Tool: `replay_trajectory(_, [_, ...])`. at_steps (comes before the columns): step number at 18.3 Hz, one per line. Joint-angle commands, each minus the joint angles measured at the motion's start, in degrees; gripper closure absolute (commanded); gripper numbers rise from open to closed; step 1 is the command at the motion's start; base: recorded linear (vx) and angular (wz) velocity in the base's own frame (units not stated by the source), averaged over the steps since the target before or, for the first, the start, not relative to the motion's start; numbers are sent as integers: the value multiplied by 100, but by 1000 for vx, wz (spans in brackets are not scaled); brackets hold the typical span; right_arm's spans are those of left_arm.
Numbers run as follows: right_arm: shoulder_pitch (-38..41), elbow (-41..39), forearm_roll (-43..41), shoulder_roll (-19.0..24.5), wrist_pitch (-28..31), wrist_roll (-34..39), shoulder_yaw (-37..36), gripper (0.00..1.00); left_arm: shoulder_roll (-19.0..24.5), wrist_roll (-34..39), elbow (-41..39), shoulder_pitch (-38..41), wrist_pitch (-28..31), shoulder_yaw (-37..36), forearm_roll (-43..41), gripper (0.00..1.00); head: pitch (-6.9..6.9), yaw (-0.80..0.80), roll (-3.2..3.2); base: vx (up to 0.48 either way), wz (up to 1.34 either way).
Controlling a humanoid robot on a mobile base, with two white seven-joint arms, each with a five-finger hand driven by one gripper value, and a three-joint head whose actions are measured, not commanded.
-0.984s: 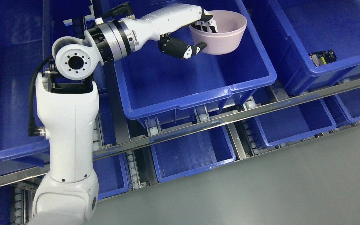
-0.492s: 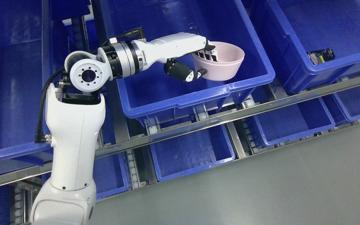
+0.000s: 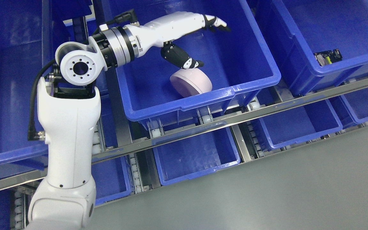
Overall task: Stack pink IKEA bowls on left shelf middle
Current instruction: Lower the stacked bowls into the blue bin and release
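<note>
A pink bowl (image 3: 191, 83) lies tipped over, base up, on the floor of the middle blue bin (image 3: 203, 99) near its front wall. My left hand (image 3: 208, 43) hovers above and behind the bowl, apart from it, fingers spread and holding nothing. Its thumb (image 3: 184, 59) points down toward the bowl's top edge, and the other fingers (image 3: 217, 24) reach toward the bin's right wall. The white left arm (image 3: 69, 127) rises from the lower left. No second bowl shows.
Blue bins stand on either side; the right bin (image 3: 331, 67) holds a small circuit-like part (image 3: 327, 57). A metal shelf rail (image 3: 235, 118) runs along the front, with lower blue bins (image 3: 196, 156) beneath and grey floor (image 3: 283, 191) at the bottom right.
The left hand has let go of the pink bowl. The bowl dropped and flipped over onto the bin floor, while the hand rose and opened.
</note>
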Motion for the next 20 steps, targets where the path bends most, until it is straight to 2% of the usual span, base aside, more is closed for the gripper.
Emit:
replay_trajectory(1, [0,0,0,-100,3,-9,0,0,-354,2685,308,-212,-36,718,421,1,0,0,0,0,0])
replay_trajectory(2, [0,0,0,-100,3,0,0,0,-354,3715,465,-212,-54,719,1112,0,0,0,0,0,0])
replay_trajectory(4, [0,0,0,-100,3,0,0,0,-354,5300,633,-90,-115,597,2946,0,0,0,0,0,0])
replay_trajectory(5, [0,0,0,-100,3,-9,0,0,-354,5612,625,120,-89,483,3182,0,0,0,0,0,0])
replay_trajectory(12, [0,0,0,-100,3,0,0,0,-354,5633,-210,2080,-141,253,3149,0,0,0,0,-62,-35])
replay_trajectory(16, [0,0,0,-100,3,-9,0,0,-354,5633,-210,2582,-440,305,3149,0,0,0,0,-147,-2])
replay_trajectory(20, [0,0,0,-100,3,0,0,0,-354,5615,-201,2636,-414,709,3149,0,0,0,0,-177,-118])
